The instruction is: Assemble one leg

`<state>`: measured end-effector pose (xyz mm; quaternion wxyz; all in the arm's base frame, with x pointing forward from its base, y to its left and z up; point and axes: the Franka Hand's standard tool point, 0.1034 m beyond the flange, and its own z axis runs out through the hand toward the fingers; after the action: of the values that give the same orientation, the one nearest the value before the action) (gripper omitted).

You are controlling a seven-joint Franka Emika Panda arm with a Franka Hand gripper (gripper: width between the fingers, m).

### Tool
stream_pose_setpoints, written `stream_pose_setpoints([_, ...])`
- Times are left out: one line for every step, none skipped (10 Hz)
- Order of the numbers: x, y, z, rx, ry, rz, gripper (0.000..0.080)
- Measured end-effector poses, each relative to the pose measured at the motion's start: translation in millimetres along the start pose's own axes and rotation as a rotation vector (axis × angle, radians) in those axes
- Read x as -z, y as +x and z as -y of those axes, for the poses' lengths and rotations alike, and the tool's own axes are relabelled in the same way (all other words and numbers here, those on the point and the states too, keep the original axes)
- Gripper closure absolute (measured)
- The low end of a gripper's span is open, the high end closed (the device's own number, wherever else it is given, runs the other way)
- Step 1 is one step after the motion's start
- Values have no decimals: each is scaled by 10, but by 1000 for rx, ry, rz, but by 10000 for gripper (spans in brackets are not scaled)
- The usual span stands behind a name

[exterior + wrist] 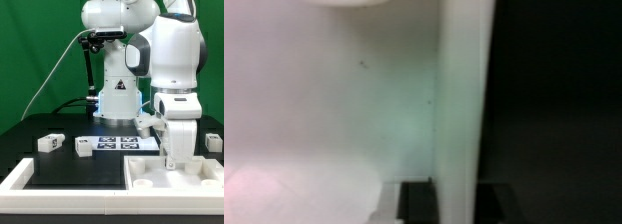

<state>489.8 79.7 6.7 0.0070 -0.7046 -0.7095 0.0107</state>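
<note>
**peg_fan:** Judging by the exterior view, the Panda's two-finger gripper (176,158) hangs low over the large white square tray-like panel (150,178), at the front on that view's right. Are the fingers spread, or pinching something?

**bolt_head:** Most likely pinching something; they're nearly shut. The fingertips show low over the panel in the exterior view, and the wrist view is just a blurry white surface next to a dark strip. Nothing shows a leg in the grip.

**peg_fan:** So where are the legs?

**bolt_head:** Three show. One small white chunky plastic leg with a black-and-white square tag (50,143) lies on the black table (60,165) toward the exterior view's left. The second leg (83,148) sits near it, between it and the thin flat white marker board (120,141). The third leg (212,141) is well apart from those, at the exterior view's right edge.

**peg_fan:** Best way to handle the step?

**bolt_head:** Probably the third leg is the easy pick, being nearest the panel. The arm should grab it square across the body and bring it upright over the panel's socket. Then it should lower straight and slowly, since a tilted peg likely jams or shoves the panel sideways.
</note>
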Motion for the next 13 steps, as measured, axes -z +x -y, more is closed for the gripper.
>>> stream_pose_setpoints([-1,4,1,-32,0,1,741])
stream_pose_setpoints([-2,0,1,-34,0,1,741])
stream_pose_setpoints([-2,0,1,-34,-1,1,741])
stream_pose_setpoints([-3,0,1,-34,-1,1,741])
stream_pose_setpoints([-3,-1,1,-34,-1,1,627])
stream_pose_setpoints([-3,-1,1,-34,-1,1,458])
stream_pose_setpoints([-3,-1,1,-34,-1,1,458])
stream_pose_setpoints([-3,-1,1,-34,-1,1,320])
stream_pose_setpoints([-3,-1,1,-34,-1,1,208])
stream_pose_setpoints([-3,-1,1,-34,-1,1,208])
stream_pose_setpoints([-3,-1,1,-34,-1,1,161])
stream_pose_setpoints([-3,-1,1,-34,-1,1,161])
stream_pose_setpoints([-3,-1,1,-34,-1,1,152])
